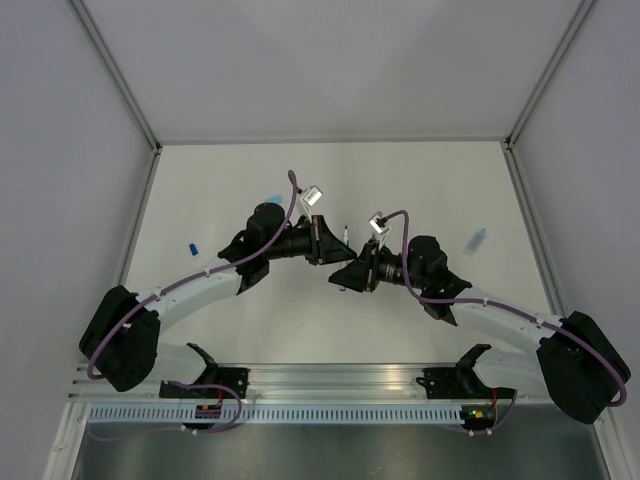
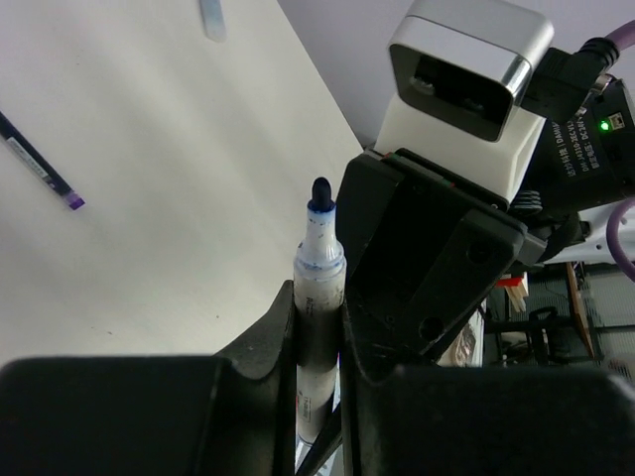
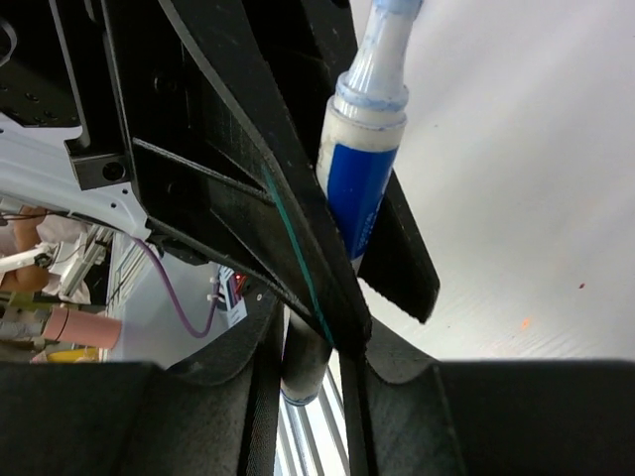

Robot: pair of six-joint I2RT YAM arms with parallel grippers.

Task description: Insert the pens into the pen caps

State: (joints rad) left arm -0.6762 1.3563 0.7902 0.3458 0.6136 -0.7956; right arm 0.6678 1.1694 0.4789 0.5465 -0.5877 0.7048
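Pens and caps share a white worktop [image 1: 330, 180], over whose middle two black-and-white arms meet from the near edge. The left arm [image 1: 200, 285] and the right arm [image 1: 500, 305] point their wrists at each other, almost touching.

The left fingers [image 2: 273, 337] stand narrow, clamped on a whitish pen [image 2: 317, 268] with a blue-stained neck and a dark blue tip, held up off the worktop. Its long axis runs crosswise to the left fingers, tip toward the far edge and rear toward the near edge. Between the right fingers sits a dark stub [image 3: 303, 362]. It may be the pen's rear end or a cap; I cannot tell which, nor whether the right fingers press it or stand just off it.

There are two pens: the held one and a thin black pen [image 2: 35, 164] lying flat beyond the left wrist. Three caps lie loose:
- a stubby light blue cap [image 1: 478, 238] on the right side
- a second light blue cap [image 1: 275, 198] behind the left wrist
- a dark blue cap [image 1: 193, 247] at far left

The bare tip wants a cap. The right arm is nearer the right-side one, though well apart from it.
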